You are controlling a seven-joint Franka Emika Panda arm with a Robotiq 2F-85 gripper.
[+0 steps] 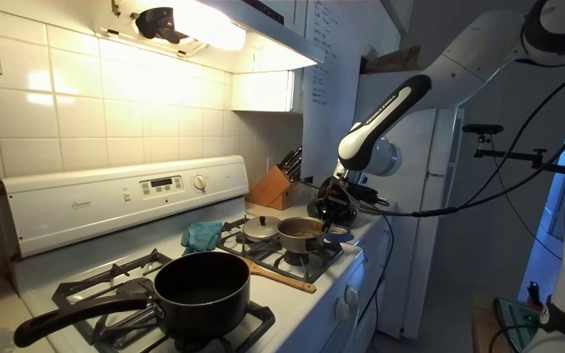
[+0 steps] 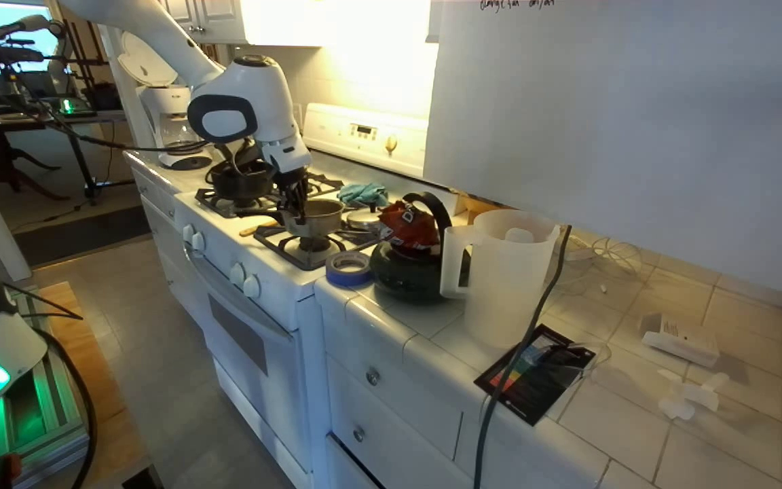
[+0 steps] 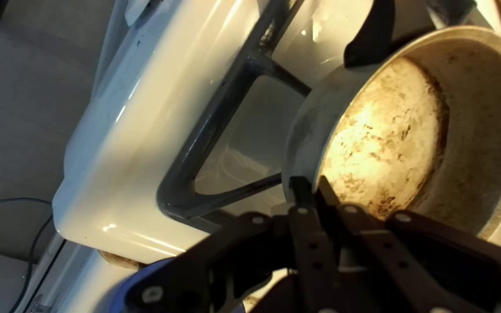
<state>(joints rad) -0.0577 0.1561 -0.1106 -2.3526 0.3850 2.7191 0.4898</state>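
Observation:
A worn metal saucepan (image 1: 298, 241) sits upright on or just over a stove grate. It shows in an exterior view (image 2: 324, 219) and in the wrist view (image 3: 481, 130), where its stained inside holds nothing visible. My gripper (image 3: 312, 184) is closed on the saucepan's near rim, one finger outside the wall and one inside. In both exterior views the gripper (image 1: 327, 225) (image 2: 301, 216) points down at the rim. The saucepan's dark handle (image 3: 370, 48) is on the side away from the fingers, at the top of the wrist view.
A black pot (image 1: 201, 304) stands on another burner. A pan lid (image 1: 261, 229), teal cloth (image 1: 202, 238) and wooden utensil (image 1: 285, 279) lie on the stove. Blue tape (image 2: 349, 270), a dark kettle (image 2: 408, 275) and a plastic pitcher (image 2: 510, 292) stand on the counter beside it.

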